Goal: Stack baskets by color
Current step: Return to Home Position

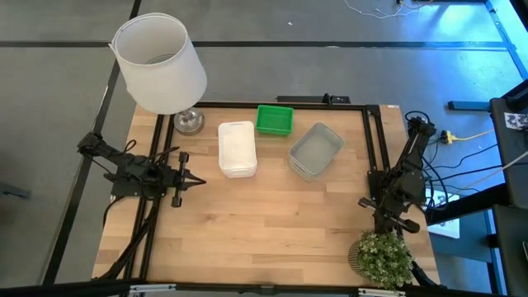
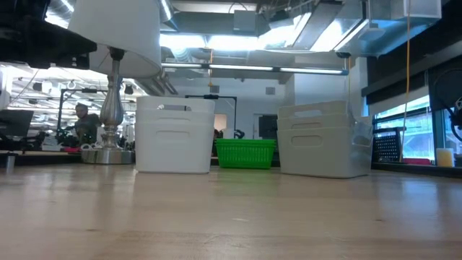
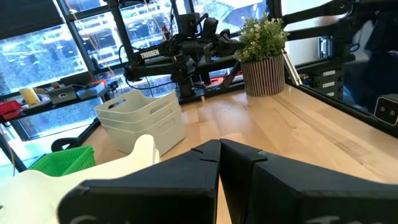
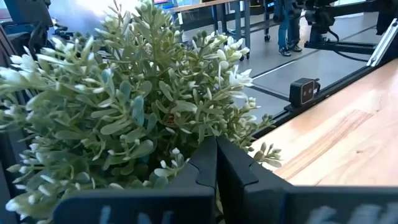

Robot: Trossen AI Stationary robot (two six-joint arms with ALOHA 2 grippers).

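Observation:
Three basket stacks rest on their bottoms in the far half of the wooden table: a white stack (image 1: 237,148) (image 2: 175,136), a green stack (image 1: 275,120) (image 2: 245,153) behind it, and a translucent grey stack (image 1: 316,151) (image 2: 321,139) (image 3: 143,118) to the right. My left gripper (image 1: 198,180) (image 3: 219,148) is shut and level at the table's left side, pointing right past the near side of the white stack and holding nothing. My right gripper (image 1: 394,226) (image 4: 216,147) is shut at the right side, pointing at a potted plant (image 1: 382,256) (image 4: 124,99). My right gripper's shut fingertips stand right at the potted plant's leaves (image 4: 186,155), coming level from the table's far side. I cannot tell whether they touch the leaves. My left gripper touches nothing.
A tall lamp with a big white shade (image 1: 159,62) and a metal foot (image 1: 189,122) stands at the far left corner. The potted plant fills the near right corner. Bare wood (image 1: 264,231) lies across the near half of the table.

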